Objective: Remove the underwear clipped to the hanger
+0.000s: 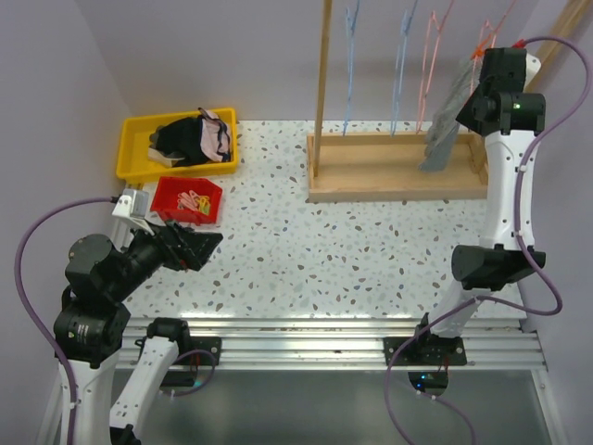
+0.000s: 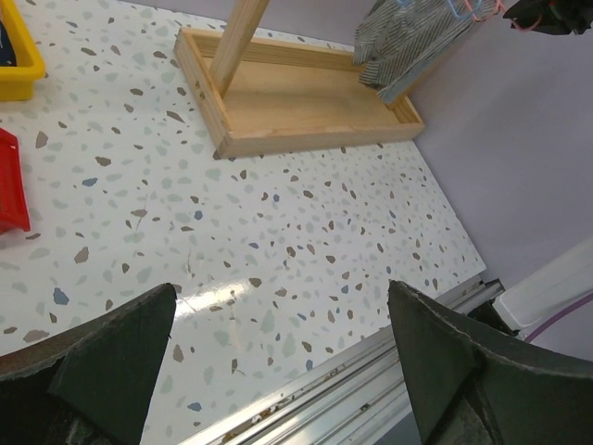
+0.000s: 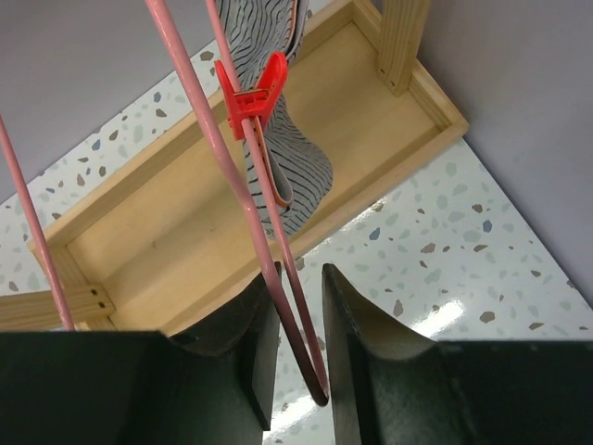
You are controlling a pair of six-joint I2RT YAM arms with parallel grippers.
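Observation:
The grey striped underwear (image 1: 445,125) hangs from a pink hanger (image 1: 428,65) on the wooden rack, held by a red clip (image 3: 255,93). It also shows in the right wrist view (image 3: 278,148) and the left wrist view (image 2: 408,37). My right gripper (image 1: 480,69) is raised at the hanger, its jaws closed narrowly on the looped end of the pink hanger (image 3: 278,269), just below the clip. The pale pink underwear (image 1: 215,137) lies in the yellow bin (image 1: 139,125). My left gripper (image 1: 199,246) is open and empty, high over the table's left front (image 2: 283,343).
The wooden rack base (image 1: 389,176) and its upright post (image 1: 322,83) stand at the back right, with two blue hangers (image 1: 350,56) on it. A black clothing heap (image 1: 176,139) lies in the yellow bin. A red tray (image 1: 190,199) of clips sits by my left gripper.

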